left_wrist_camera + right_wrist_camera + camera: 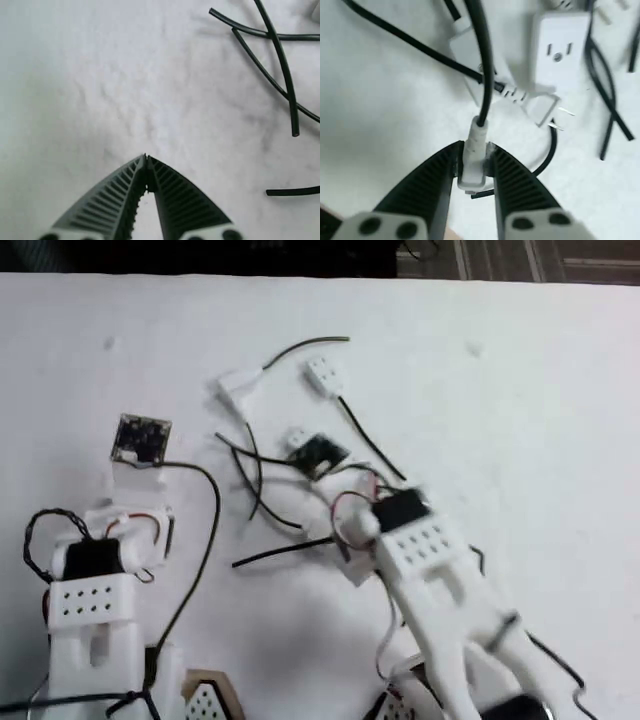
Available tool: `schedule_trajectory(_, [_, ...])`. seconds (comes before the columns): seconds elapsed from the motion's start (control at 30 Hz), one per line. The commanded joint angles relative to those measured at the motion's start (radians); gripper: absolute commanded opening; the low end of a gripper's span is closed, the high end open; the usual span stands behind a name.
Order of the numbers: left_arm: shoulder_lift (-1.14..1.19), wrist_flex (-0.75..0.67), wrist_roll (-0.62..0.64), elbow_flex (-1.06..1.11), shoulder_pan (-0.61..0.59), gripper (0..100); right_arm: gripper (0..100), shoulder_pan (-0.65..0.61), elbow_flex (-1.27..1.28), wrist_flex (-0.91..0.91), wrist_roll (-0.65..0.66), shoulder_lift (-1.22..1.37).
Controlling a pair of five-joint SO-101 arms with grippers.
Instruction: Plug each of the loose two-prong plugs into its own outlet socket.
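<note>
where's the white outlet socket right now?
Right wrist view: the outlet socket lies on the table beyond the right end effector, beside a loose two-prong plug.

The plug [472, 155], outlet socket [559, 47] and table [380, 110] are white, cords [483, 60] black.

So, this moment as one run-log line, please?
left jaws: shut, empty | right jaws: shut on white plastic plug | white rectangular outlet socket: empty

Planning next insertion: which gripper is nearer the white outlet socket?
Right. The right gripper, shut on a plug, sits close before the white outlet socket; left gripper hangs over bare table, farther off.
</note>
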Motion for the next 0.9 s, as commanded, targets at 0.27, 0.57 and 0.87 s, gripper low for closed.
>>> schedule_trajectory(0.27, [-0.021, 0.216, 0.000, -0.376, 0.001, 2, 1.7, -0.042, -0.025, -0.005, -0.160, -0.429])
schedule_trajectory(0.57, [-0.031, 0.296, 0.006, -0.407, 0.148, 2, 1.7, -0.173, 0.038, -0.094, -0.244, -0.659])
schedule_trajectory(0.87, [-0.478, 0.288, 0.178, -0.334, 0.237, 2, 1.7, -0.177, 0.273, -0.211, -0.245, -0.960])
